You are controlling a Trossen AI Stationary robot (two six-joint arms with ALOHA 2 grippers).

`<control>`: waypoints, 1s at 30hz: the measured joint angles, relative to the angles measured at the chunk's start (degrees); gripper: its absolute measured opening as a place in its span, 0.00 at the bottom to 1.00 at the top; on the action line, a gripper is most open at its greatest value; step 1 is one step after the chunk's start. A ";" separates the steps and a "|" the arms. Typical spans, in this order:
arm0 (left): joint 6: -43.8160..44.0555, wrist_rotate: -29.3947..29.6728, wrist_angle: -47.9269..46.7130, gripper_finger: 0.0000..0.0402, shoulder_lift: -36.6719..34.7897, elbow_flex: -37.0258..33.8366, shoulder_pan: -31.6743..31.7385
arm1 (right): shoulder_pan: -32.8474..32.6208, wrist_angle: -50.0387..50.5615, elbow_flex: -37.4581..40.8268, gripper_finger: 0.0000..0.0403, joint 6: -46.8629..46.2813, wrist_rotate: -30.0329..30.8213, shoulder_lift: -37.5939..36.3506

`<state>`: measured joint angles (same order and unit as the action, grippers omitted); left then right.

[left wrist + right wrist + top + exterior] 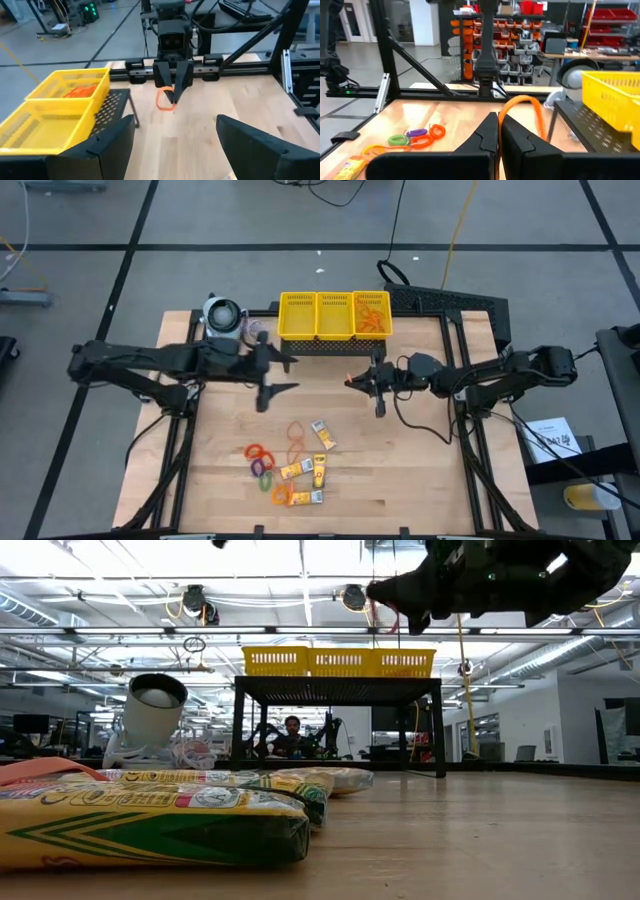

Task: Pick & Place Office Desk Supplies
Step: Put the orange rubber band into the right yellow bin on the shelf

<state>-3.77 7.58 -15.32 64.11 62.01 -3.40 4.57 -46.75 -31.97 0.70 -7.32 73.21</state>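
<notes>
The right gripper (378,385) hovers just right of the worktop's (420,480) centre, its fingers closed on an orange rubber band (522,107). The left gripper (268,380) hangs at 9 o'clock from it, fingers spread wide and empty. Bare wood separates them. The remaining packets (305,470) and rings (260,460) lie toward 6 o'clock, well apart from the yellow basket (335,315) at 12 o'clock.

A grey floor (250,220) crossed by dark lines surrounds the wooden table (420,470). Beyond it, long ceiling lights (300,560) brighten an open workshop where a person (292,738) sits at a far desk. Shelves of red and orange bins (520,30) line the back.
</notes>
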 joint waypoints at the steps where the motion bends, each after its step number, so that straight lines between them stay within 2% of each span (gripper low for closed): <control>1: -0.14 0.23 -0.38 0.71 -1.34 -0.67 0.06 | 0.38 0.31 0.00 0.00 -0.17 0.01 0.00; 5: -0.28 2.91 0.51 0.71 -7.34 -6.40 0.58 | 1.56 0.89 0.00 0.00 -1.86 0.04 0.00; 10: 0.71 5.82 8.09 0.72 -15.05 -18.07 2.23 | 3.12 -0.36 -0.10 0.00 -4.74 0.01 0.00; 13: 2.66 5.99 13.94 0.71 -19.39 -24.98 3.51 | 5.33 1.71 -3.56 0.00 -8.70 -0.15 -0.73; 15: 3.80 5.99 16.66 0.70 -22.15 -28.64 4.14 | 7.25 6.89 -7.80 0.00 -9.68 -1.62 -0.96; 18: 5.17 5.98 18.50 0.69 -25.66 -32.99 4.84 | 10.32 21.18 -15.96 0.00 -8.86 -4.47 -1.07; 22: 7.34 5.96 19.64 0.69 -29.53 -36.74 5.54 | 13.89 38.80 -26.90 0.00 -3.21 -2.48 -1.11; 26: 9.31 5.95 19.57 0.69 -31.34 -38.99 5.66 | 17.76 46.35 -32.64 0.00 0.25 2.87 -1.11; 30: 9.99 5.94 19.48 0.69 -31.51 -39.44 5.64 | 22.56 49.57 -33.64 0.00 0.03 3.06 -1.14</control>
<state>6.22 13.52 4.16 32.60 22.57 2.24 27.13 2.81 -65.61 0.73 -4.26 72.07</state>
